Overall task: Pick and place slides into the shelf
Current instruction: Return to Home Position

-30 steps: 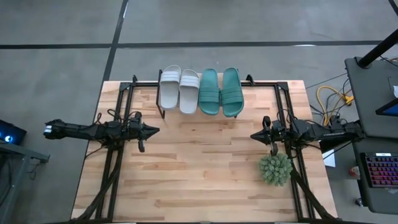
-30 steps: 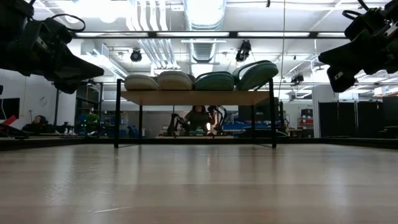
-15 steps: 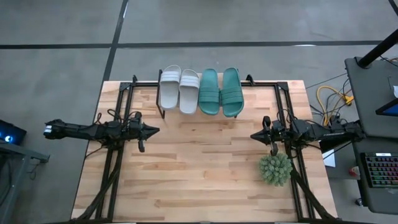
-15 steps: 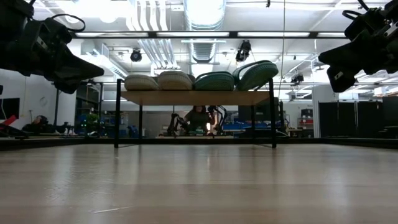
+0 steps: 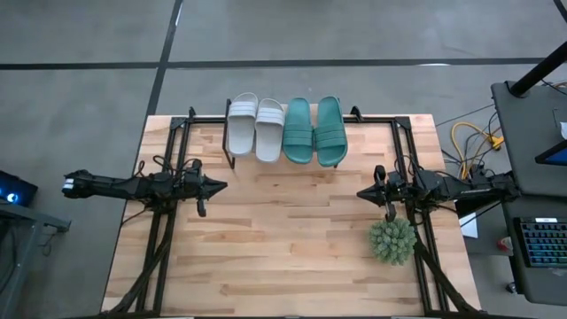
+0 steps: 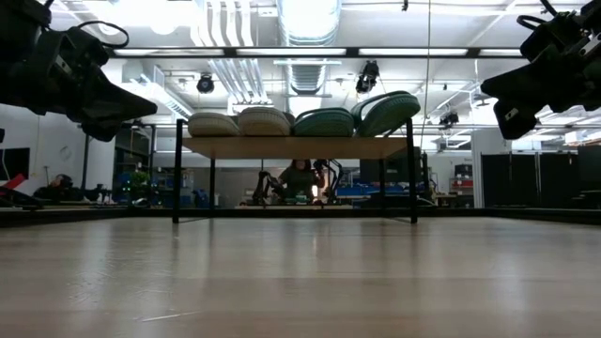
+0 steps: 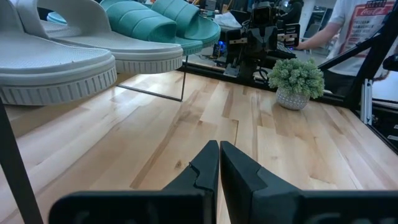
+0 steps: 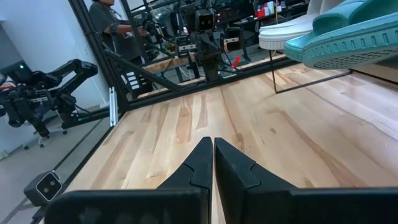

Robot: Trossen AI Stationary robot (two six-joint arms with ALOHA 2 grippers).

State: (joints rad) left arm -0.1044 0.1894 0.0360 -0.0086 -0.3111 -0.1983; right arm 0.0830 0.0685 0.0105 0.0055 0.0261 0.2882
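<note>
Two pale grey-white slides (image 5: 255, 128) and two teal green slides (image 5: 314, 130) lie side by side, soles down, on the shelf (image 6: 296, 147), a low wooden rack on thin black legs at the table's far edge. The rightmost teal slide (image 6: 387, 111) sits tilted, one side raised. My left gripper (image 5: 221, 185) hovers shut above the table's left side, pointing toward the right. My right gripper (image 5: 361, 192) hovers shut above the right side, pointing toward the left. Both hold nothing.
A spiky green plant ball in a pot (image 5: 392, 240) stands on the table close to my right gripper, on its near side. Bare wooden tabletop (image 5: 283, 239) stretches between the two arms. Black frame rails (image 5: 159, 248) run along both sides.
</note>
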